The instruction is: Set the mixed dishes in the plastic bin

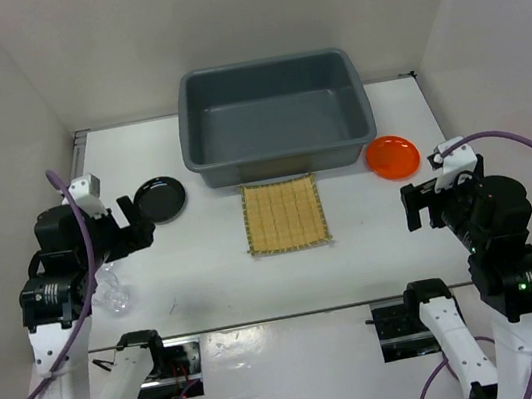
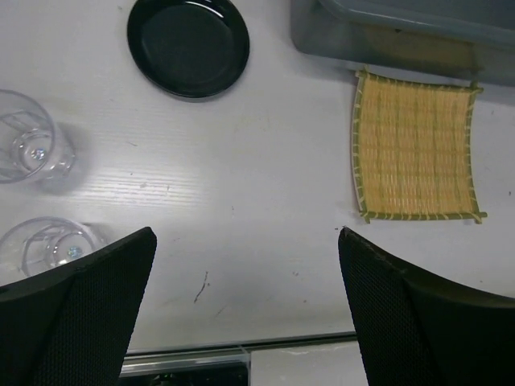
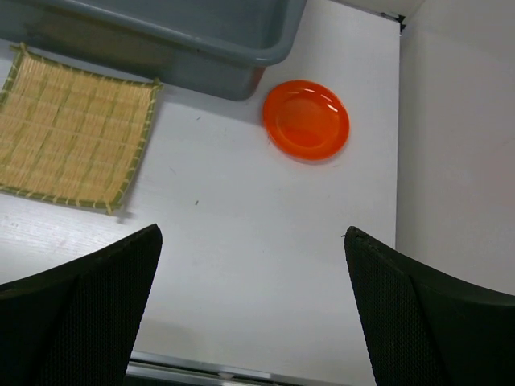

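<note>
No legible text, label, brand or number anywhere.

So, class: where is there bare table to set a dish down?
Bare: the wide strip between the mat and the near edge; the gap between black plate and mat; the patch between mat and orange plate. Crowded: in front of the bin, and around the cups.

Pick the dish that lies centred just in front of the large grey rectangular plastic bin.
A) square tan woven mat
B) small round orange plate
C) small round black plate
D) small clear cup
A: the square tan woven mat lies just before the near wall of the large grey rectangular plastic bin, while the small round black plate and small round orange plate sit off its corners.
</note>
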